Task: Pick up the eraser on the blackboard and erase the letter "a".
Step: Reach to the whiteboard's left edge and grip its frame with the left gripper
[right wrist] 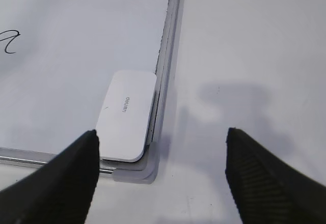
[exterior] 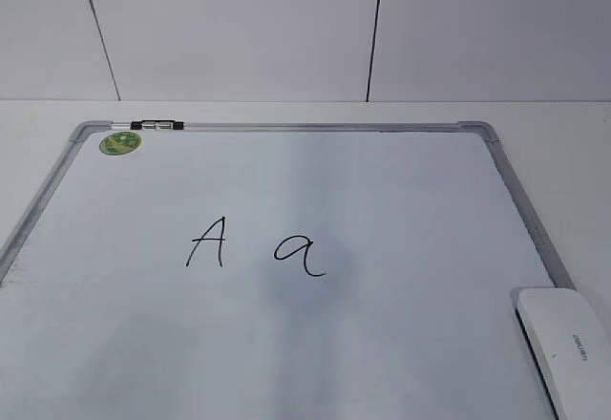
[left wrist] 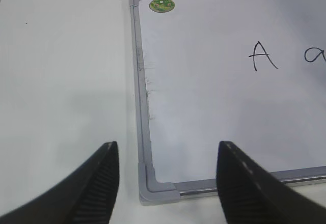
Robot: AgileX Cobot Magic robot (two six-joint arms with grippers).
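**A:** ok so what's actually on the blackboard (exterior: 401, 344) right now?

**B:** Not much. The eraser (exterior: 565, 348) sits in the near right corner of the board, snug against the right frame rail. A capital "A" (exterior: 207, 241) and the letter "a" (exterior: 299, 253) are side by side around the middle, well apart from the eraser. A small marker (exterior: 157, 126) lies on the far frame edge, with a green sticker (exterior: 120, 142) just beside it in the far left corner.

**A:** eraser look like anything special?

**B:** Glossy white rounded block, tiny grey lettering on top, dark strip showing underneath. Long axis runs along the right rail, near-to-far.

**A:** and the grippers?

**B:** Both spread wide and holding nothing. The right gripper (right wrist: 162, 147) hangs over the near right corner, its left finger (right wrist: 71, 175) well clear of the eraser. The left gripper (left wrist: 168, 155) hovers above the board's near left corner.
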